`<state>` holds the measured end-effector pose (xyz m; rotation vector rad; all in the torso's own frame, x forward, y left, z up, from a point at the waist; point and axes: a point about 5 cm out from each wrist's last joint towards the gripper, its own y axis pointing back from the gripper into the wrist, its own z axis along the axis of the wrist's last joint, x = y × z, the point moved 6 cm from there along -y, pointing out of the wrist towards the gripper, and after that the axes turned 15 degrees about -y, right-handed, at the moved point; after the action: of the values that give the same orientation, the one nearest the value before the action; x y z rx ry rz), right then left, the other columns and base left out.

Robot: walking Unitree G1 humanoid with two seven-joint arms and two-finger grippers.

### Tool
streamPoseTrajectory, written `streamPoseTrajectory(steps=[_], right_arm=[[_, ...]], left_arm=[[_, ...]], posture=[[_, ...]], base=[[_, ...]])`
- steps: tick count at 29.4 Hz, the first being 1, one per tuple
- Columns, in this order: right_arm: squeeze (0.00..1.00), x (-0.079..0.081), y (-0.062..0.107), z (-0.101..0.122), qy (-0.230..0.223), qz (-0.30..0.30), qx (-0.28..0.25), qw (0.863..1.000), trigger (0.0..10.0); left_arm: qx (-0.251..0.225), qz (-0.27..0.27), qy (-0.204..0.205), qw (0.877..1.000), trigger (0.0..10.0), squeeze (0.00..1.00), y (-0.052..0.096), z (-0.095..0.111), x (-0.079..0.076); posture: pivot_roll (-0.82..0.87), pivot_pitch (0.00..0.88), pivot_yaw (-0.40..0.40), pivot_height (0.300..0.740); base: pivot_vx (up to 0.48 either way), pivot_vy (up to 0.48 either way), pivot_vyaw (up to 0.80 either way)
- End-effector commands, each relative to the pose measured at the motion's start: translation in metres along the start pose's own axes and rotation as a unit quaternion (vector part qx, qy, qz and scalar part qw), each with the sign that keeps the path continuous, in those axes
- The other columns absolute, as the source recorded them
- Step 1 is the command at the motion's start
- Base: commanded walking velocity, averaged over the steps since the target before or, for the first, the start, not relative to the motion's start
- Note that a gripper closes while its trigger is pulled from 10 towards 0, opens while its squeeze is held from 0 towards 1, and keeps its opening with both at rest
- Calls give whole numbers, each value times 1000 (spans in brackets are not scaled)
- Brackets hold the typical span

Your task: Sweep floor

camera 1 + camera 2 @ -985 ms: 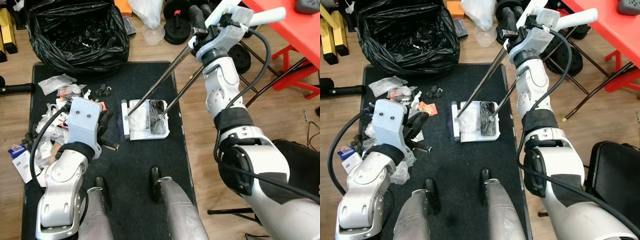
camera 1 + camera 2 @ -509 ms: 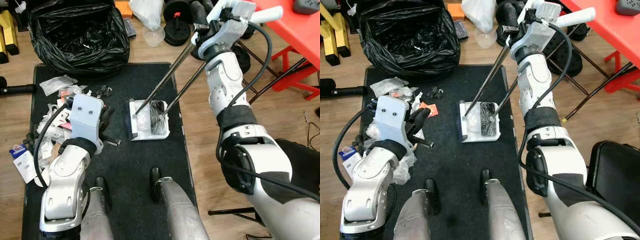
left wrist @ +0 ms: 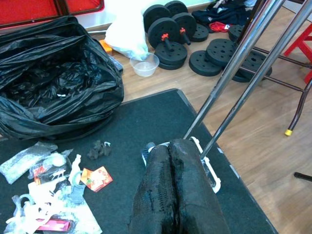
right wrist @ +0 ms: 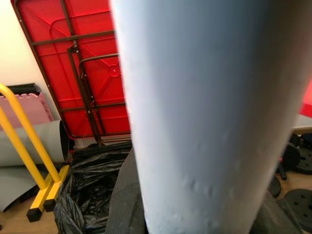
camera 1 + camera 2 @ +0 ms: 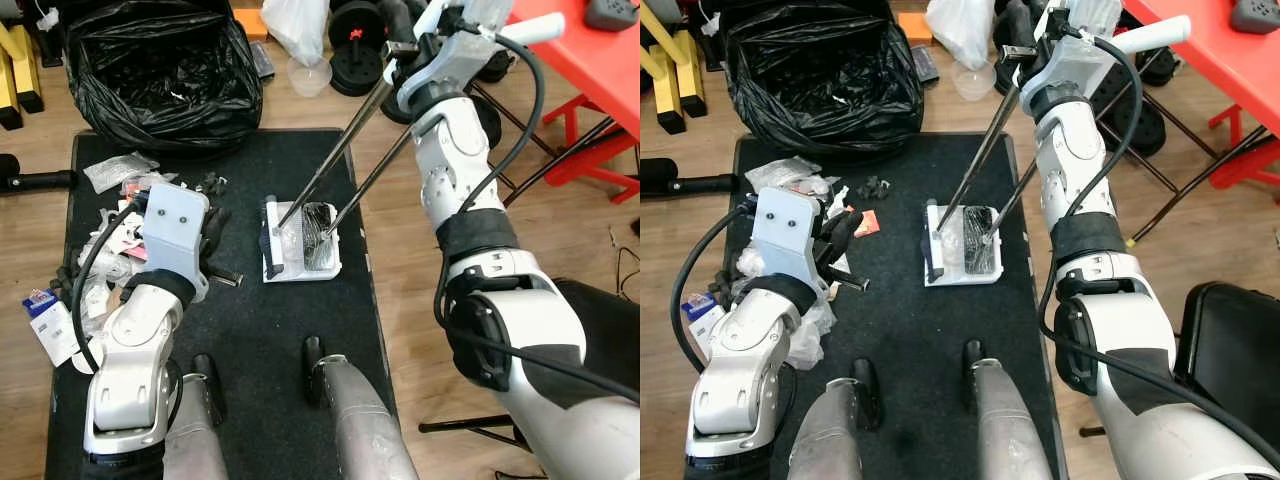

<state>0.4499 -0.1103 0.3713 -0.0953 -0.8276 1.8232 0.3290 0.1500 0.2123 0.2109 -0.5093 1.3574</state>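
Black mat (image 5: 300,300) on wood floor: dustpan (image 5: 300,240) now sits no nearer the litter (image 5: 115,215) than 1 second ago, so sweeping has not advanced. Right pincer (image 5: 440,40) clamps 2 handles (image 5: 350,150); left pincer (image 3: 170,195), fingers together, hovers beside the dustpan.

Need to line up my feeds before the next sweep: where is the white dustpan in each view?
Left eye view: white dustpan mid-frame on the black mat.
Right eye view: mid-frame, right of centre.
Left wrist view: its white rim shows beside the closed fingers.
Right wrist view: not in it.
Shared landmark: the black trash bag, behind the mat.
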Motion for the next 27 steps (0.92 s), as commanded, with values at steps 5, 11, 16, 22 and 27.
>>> streamPoseTrajectory(steps=[5, 11, 16, 22, 27], right_arm=[[0, -13, 5, -2, 33, -17, 12, 999, 10000], [0, 14, 5, 15, -6, 46, -32, 998, 10000], [0, 37, 9, 20, -15, 102, -37, 994, 10000], [0, 61, 19, -2, -30, 150, 23, 988, 10000], [0, 84, 35, 6, -52, 210, 24, 976, 10000]], left_arm=[[20, 51, 2, 998, 10000, 0, 2, -8, 8], [23, 53, 11, 998, 10000, 0, 1, -10, 8], [41, 60, 32, 997, 10000, 0, -2, -16, 10], [50, 57, 45, 996, 10000, 0, -2, -20, 8], [51, 58, 59, 995, 10000, 0, -3, -21, 6]], posture=[[-149, 326, -177, 740], [-147, 321, -171, 740], [-144, 317, -169, 740], [-143, 314, -165, 740], [-140, 277, -164, 740]], base=[[0, 0, 0], [0, 0, 0], [0, 0, 0], [0, 0, 0], [0, 0, 794]])
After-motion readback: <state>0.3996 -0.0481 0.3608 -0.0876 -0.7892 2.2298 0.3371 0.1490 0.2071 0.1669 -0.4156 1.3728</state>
